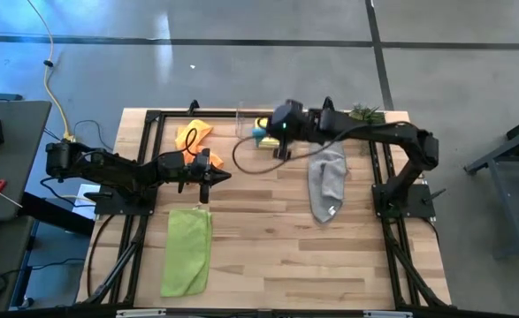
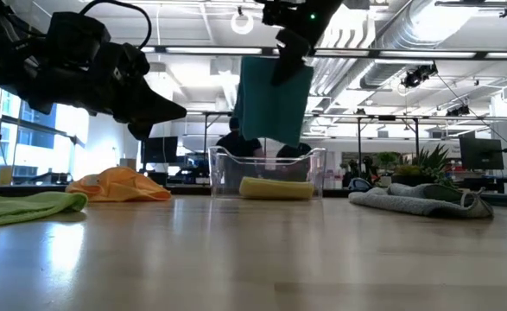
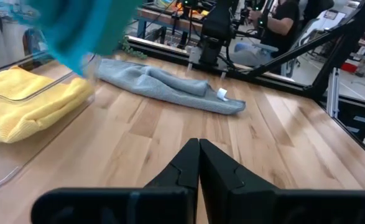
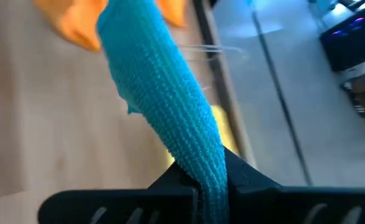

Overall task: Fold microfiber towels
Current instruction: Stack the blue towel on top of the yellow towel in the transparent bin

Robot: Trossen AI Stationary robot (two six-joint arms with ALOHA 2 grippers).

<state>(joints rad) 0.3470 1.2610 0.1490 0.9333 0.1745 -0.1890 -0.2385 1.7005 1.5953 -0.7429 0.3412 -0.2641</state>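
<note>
The right gripper (image 2: 289, 53) was clamped on the teal towel (image 2: 273, 99), which hung long-axis vertical above the clear bin (image 2: 221, 171) holding the yellow towel (image 2: 275, 187). The left gripper (image 1: 220, 177), fingers together and empty, hovered between the orange towel (image 1: 192, 134) and the lime towel (image 1: 186, 249). The grey towel (image 1: 327, 184) lay near the bin.

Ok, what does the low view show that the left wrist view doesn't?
Only the low view shows the orange towel and the lime green towel on the table, and the right end effector gripping the hanging teal towel above the clear bin. Only the left wrist view shows the grey towel's white tag. Both show the yellow towel in the bin, the grey towel and part of the teal one.
</note>
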